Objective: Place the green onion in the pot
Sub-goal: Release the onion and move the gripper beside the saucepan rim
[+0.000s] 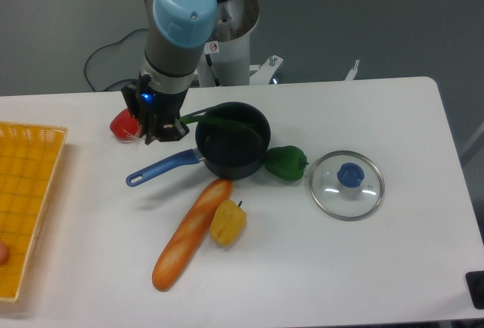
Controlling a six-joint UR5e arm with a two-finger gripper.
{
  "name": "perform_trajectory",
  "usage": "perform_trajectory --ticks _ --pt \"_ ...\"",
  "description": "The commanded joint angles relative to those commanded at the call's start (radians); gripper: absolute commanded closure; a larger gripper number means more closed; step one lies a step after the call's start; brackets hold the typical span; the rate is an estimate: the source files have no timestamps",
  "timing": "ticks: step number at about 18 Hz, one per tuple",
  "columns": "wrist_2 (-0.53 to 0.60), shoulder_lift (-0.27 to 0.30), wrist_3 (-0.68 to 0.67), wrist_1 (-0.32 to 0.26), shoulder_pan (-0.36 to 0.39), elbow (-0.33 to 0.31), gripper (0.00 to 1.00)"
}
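Observation:
The green onion (223, 122), a thin dark-green stalk, is held in my gripper, its leaves reaching over the pot (233, 154). Its left end sticks out past the left side of my gripper. The pot is a small black saucepan with a blue handle (162, 169) pointing left and forward. My gripper (165, 131) hangs just left of the pot, above the handle's base. Its fingers hold the onion near its left end. They are closed on the stalk.
A red vegetable (123, 125) sits just left of the gripper. A green bell pepper (286, 163) touches the pot's right side. The glass lid (346, 184) lies further right. A baguette (191, 233) and a yellow pepper (228, 222) lie in front. A yellow basket (26, 192) is at the left edge.

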Motion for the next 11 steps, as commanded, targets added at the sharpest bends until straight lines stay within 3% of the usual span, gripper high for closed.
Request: perform_trajectory --ticks 11 --pt "-0.002 -0.028 0.009 0.006 -0.006 -0.025 0.86"
